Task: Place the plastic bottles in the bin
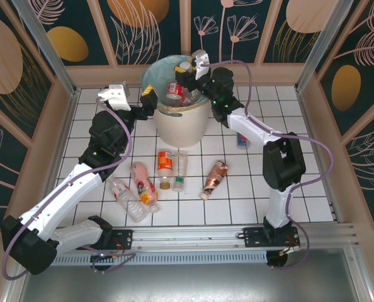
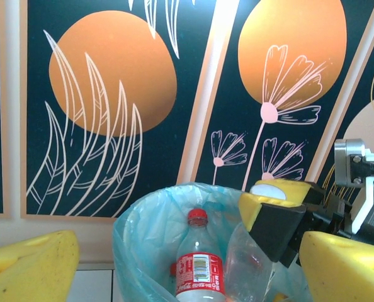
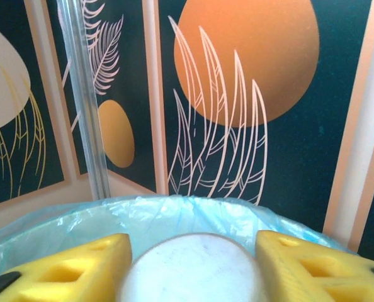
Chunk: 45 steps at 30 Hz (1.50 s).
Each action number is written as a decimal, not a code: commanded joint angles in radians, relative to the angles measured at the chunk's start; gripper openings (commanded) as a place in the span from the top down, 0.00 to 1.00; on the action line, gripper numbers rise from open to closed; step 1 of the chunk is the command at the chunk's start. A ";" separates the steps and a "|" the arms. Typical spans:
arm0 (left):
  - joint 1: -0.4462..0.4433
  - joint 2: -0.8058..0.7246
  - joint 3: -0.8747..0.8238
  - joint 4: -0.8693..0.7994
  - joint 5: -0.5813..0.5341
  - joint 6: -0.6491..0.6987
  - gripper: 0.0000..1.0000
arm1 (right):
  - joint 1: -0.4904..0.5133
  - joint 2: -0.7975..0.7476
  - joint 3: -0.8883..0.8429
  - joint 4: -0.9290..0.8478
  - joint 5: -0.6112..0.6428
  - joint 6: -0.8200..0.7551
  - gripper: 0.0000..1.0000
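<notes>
**Item: plastic bottles** (image 1: pixel 165 165). Five lie loose on the white tiled table (image 1: pixel 288 201), across the lower middle of the overhead view. More are already inside the bin (image 1: pixel 181 126), which stands at top centre.

**Bin:** round and cream, lined with a blue-green bag (image 2: pixel 143 239).

**Right gripper** (image 3: pixel 192 246): held over the bin's mouth. The pale round end of a bottle (image 3: pixel 193 280) sits between its yellow pads at the bottom of its own view. I cannot tell whether the pads are clamping it or only flanking it.

**Left gripper** (image 2: pixel 187 270): the pads sit in the two lower corners of its own view, spread wide with nothing between them. In the overhead view it is just beside the bin's left rim.

**Handling (judged):**
- The bottles look light and thin-walled, so they will probably dent under a hard squeeze.
- They are smooth and round, so a bottle lying on its side may roll when nudged.
- Best taken across the middle of the body, square to its length.
- The label band should slip less than the bare plastic.

**Views compared:**
- The overhead view gives the spread of loose bottles and both arms reaching to the bin, but little of what is inside it.
- The left wrist view looks into the bag. A red-capped bottle (image 2: pixel 198 264) with a red label stands upright there, with a clear one beside it under the other arm's yellow fingertip.
- The right wrist view shows the bottle end close up between its own pads.
</notes>
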 commanded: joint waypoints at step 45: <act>0.003 0.002 -0.039 0.058 -0.048 0.055 0.09 | -0.040 0.182 0.440 -0.759 0.239 -0.063 0.64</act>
